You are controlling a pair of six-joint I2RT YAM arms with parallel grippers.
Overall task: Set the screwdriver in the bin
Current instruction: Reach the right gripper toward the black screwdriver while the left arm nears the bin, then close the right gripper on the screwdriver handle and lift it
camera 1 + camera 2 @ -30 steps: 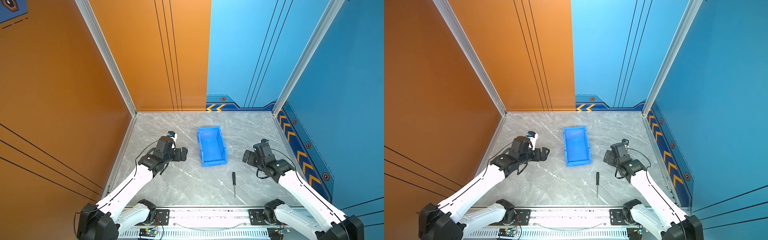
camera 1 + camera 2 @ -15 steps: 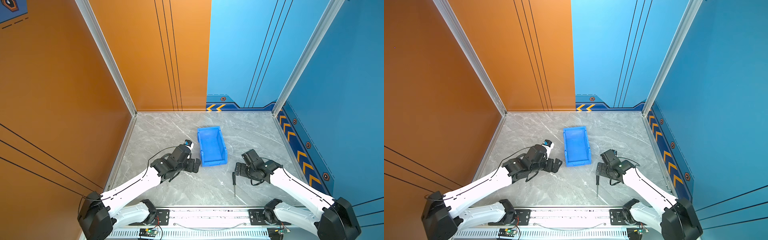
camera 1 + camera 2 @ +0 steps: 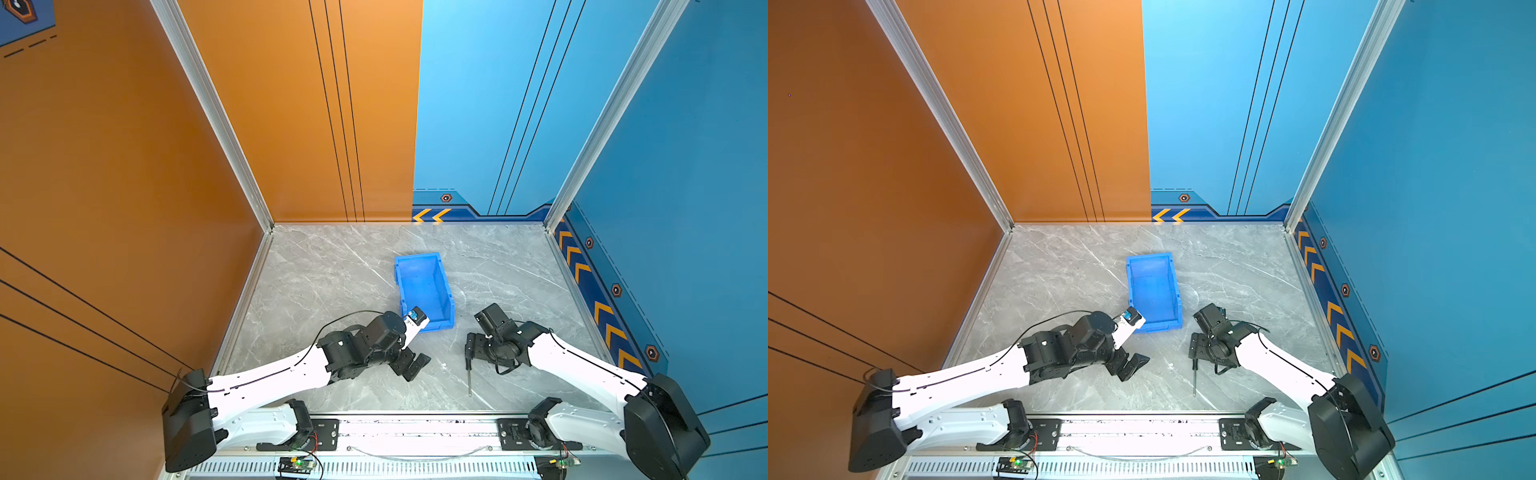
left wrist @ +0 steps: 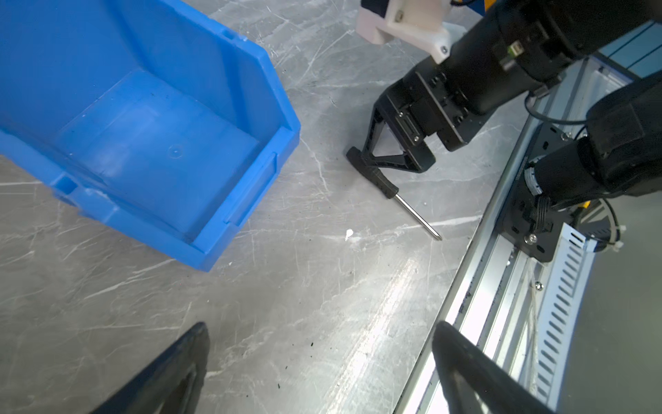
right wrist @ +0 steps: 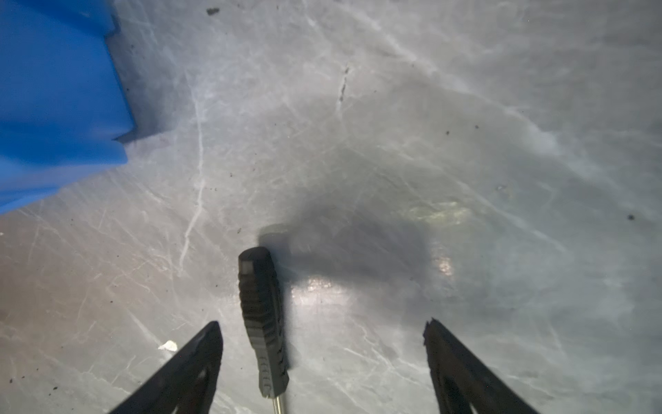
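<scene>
Right gripper (image 5: pixel 321 323) is straddling the screwdriver (image 5: pixel 263 322) near the bin (image 3: pixel 417 256).
In front of the bin's near-left corner, which its arm is partly covering, the left gripper (image 3: pixel 414 368) is hovering with its fingers spread and empty. Right of the bin's near end, the screwdriver is lying on the table (image 3: pixel 332 282). The right gripper's wide-apart jaws are flanking its handle and hiding it in both top views; contact is unclear.

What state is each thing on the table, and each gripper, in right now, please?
bin: upright, open-topped, nothing visible inside.
screwdriver: lying flat on the table, outside the bin, not clamped.
left gripper: open, holding nothing.
right gripper: open, straddling the screwdriver's handle.
</scene>
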